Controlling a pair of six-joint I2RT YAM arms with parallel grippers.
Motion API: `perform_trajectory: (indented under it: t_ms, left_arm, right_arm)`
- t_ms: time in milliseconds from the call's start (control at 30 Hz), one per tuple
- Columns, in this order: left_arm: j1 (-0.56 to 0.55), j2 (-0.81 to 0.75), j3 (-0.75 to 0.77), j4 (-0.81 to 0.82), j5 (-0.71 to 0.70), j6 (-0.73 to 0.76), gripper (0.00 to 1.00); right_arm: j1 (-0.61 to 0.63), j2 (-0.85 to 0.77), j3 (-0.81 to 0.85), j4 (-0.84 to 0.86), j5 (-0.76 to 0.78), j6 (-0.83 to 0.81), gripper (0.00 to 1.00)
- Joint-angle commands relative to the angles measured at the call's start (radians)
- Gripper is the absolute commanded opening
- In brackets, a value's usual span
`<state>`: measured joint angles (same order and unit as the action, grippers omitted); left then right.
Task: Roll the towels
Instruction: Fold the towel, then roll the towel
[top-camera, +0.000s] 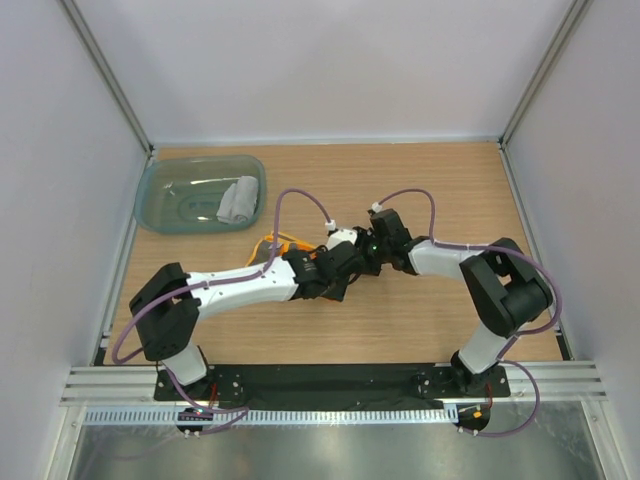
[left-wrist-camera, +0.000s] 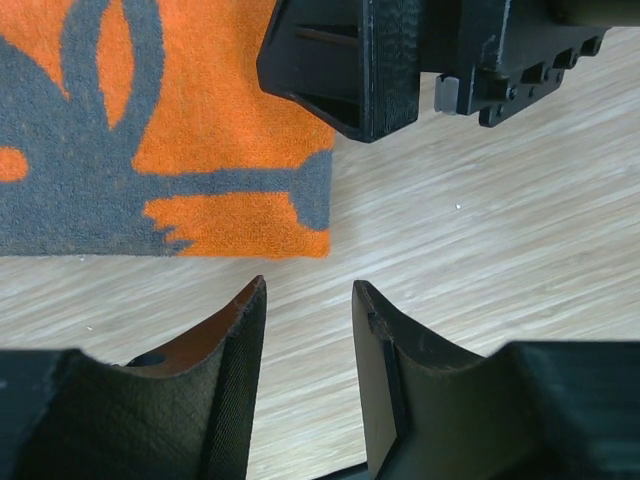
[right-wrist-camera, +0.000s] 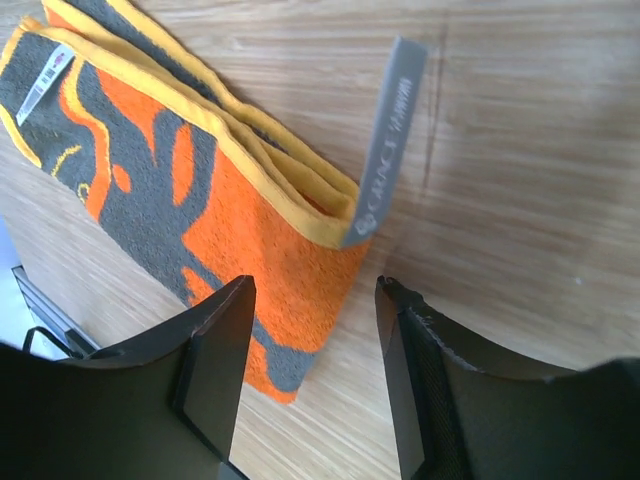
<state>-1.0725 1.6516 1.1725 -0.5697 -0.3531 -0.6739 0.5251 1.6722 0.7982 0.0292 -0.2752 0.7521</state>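
Orange towel (right-wrist-camera: 250, 220) lay folded flat on bench (right-wrist-camera: 520, 200), not yet rolled. Left claw (left-wrist-camera: 308, 290) and right claw (right-wrist-camera: 312, 290) both spread, empty, crowded at its edge. Risk: claws collide, or pinch only the top layer, giving a loose roll.

I see fuzzy looped cloth on the orange towel (right-wrist-camera: 230, 230), matt wood-grain on the table (left-wrist-camera: 480, 230), smooth translucent plastic for the tub (top-camera: 180, 190).

Left wrist: hung close above the orange towel (left-wrist-camera: 230, 100), tilted down at its corner.
Right wrist: sat close over the orange towel's folded end, tilted down.
Top: looked down from far above the orange towel, taking in the whole table (top-camera: 450, 190).
Shared: the orange towel.
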Motion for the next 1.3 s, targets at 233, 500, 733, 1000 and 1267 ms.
perform_trajectory:
  t_ms: [233,500,733,1000,1267]
  left_arm:
    - [-0.009,0.014,0.019,0.054,-0.064,0.005,0.38]
    - [-0.040,0.128,0.049,0.076,-0.122,0.031,0.44]
    - [-0.044,0.217,0.062,0.099,-0.142,0.054,0.47]
    - [-0.047,0.266,0.055,0.102,-0.153,0.046,0.44]
    - [-0.049,0.237,-0.057,0.178,-0.069,0.065,0.19]
  right_arm:
    - [-0.019,0.096,0.022,0.035,-0.002,-0.060,0.31]
    - [-0.019,0.127,0.018,0.051,-0.035,-0.071,0.14]
    - [-0.019,0.161,0.027,0.052,-0.052,-0.074,0.14]
    - [-0.019,0.189,0.045,0.048,-0.076,-0.083,0.13]
    - [-0.019,0.202,0.058,0.041,-0.097,-0.091,0.09]
